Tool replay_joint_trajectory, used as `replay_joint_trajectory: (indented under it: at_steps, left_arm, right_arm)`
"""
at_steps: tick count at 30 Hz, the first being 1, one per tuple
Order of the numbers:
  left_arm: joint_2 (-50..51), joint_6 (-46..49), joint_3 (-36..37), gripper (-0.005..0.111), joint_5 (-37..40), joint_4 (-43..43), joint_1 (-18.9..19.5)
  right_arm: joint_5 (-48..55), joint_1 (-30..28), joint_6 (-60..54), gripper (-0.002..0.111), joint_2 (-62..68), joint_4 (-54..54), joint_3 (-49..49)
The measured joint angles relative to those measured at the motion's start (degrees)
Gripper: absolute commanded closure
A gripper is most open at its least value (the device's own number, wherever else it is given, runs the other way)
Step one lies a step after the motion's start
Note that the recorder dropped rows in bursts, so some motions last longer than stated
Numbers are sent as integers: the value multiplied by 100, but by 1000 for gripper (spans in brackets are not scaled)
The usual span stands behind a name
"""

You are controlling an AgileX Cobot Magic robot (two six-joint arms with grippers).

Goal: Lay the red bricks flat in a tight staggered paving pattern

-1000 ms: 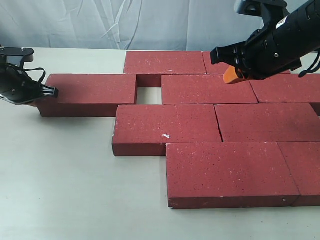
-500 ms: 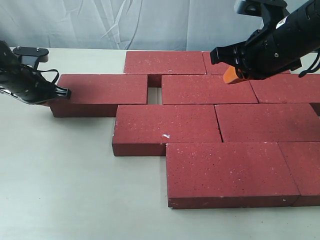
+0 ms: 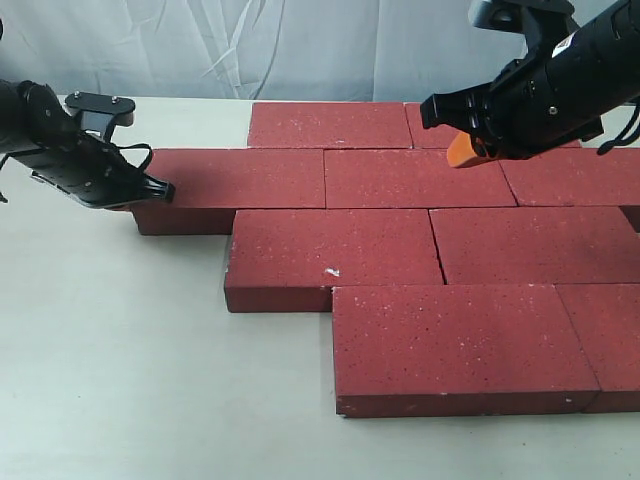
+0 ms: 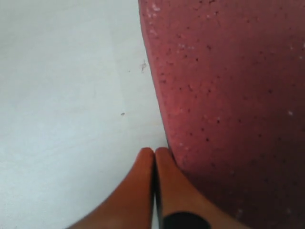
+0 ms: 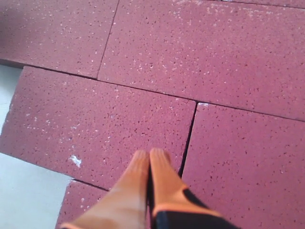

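Observation:
Several red bricks (image 3: 430,245) lie flat in staggered rows on the table. The leftmost brick (image 3: 235,182) of the second row now touches its neighbour (image 3: 415,178) end to end. My left gripper (image 3: 128,197) is shut and empty, its orange fingertips (image 4: 164,160) pressed against that brick's (image 4: 228,95) left end. My right gripper (image 3: 465,150) is shut and empty, hanging above the back rows, over the bricks (image 5: 200,67). The brick with the white chip (image 3: 332,271) lies in the third row; the chip (image 5: 75,160) shows in the right wrist view too.
The pale table (image 3: 120,350) stretches open to the left and front of the paving. A wrinkled white backdrop (image 3: 200,45) stands behind the table's far edge. Bricks run off the right edge of the exterior view.
My left gripper has moved right, pushing the leftmost second-row brick until the gap to its neighbour closed. The right arm has not moved.

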Motion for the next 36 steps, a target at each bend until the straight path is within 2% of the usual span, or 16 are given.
replay_joint_trajectory:
  at_steps: [17, 29, 36]
  left_arm:
    - [0, 51, -2, 107, 81, 296, 12]
    - [-195, 51, -2, 107, 468, 410, 476]
    - [-652, 62, -2, 107, 523, 364, 526]
  right_arm:
    - [0, 0, 0, 109, 0, 0, 0]
    - [0, 0, 0, 109, 0, 0, 0]
    - [0, 0, 0, 109, 0, 0, 0]
